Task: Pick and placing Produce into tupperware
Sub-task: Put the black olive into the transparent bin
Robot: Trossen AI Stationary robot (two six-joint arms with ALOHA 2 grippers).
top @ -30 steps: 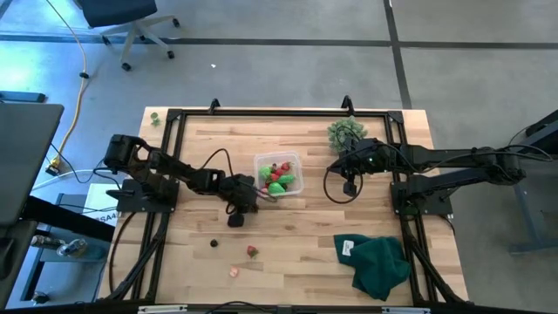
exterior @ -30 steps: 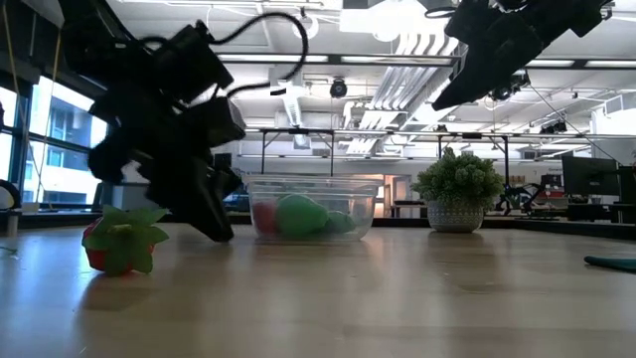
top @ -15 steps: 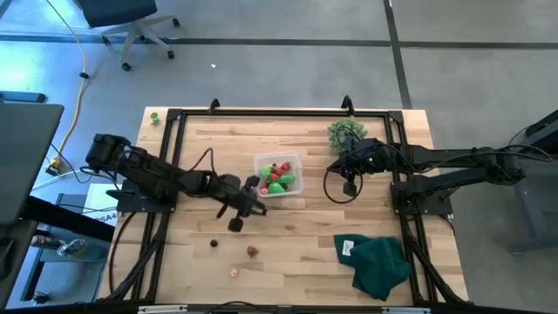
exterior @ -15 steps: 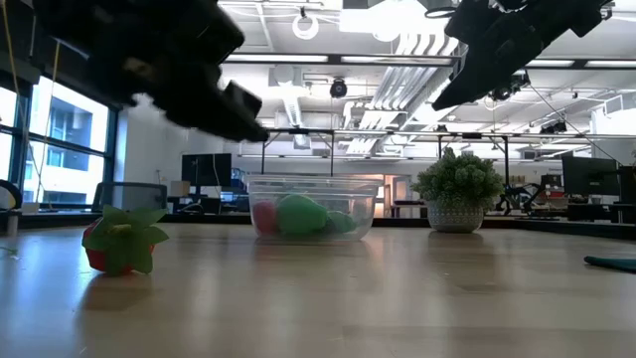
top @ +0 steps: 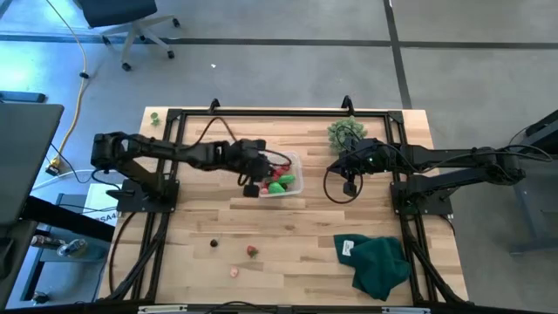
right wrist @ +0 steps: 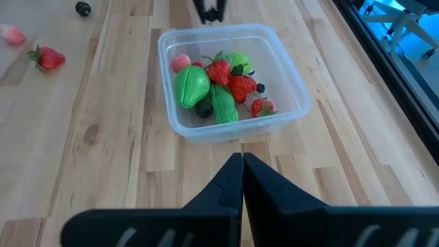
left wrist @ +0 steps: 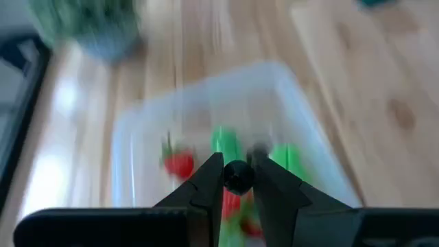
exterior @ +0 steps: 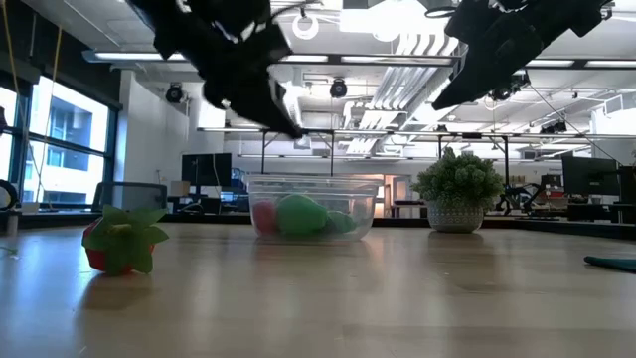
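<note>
Left arm swung from the bench's near side up over the tupperware (top: 279,174) | left gripper (left wrist: 237,180) pinched a dark berry (left wrist: 238,175) above it, release judged imminent | right gripper (right wrist: 241,180) closed, empty, idle nearby | strawberry (top: 252,251) still on bench (top: 296,235).
</note>
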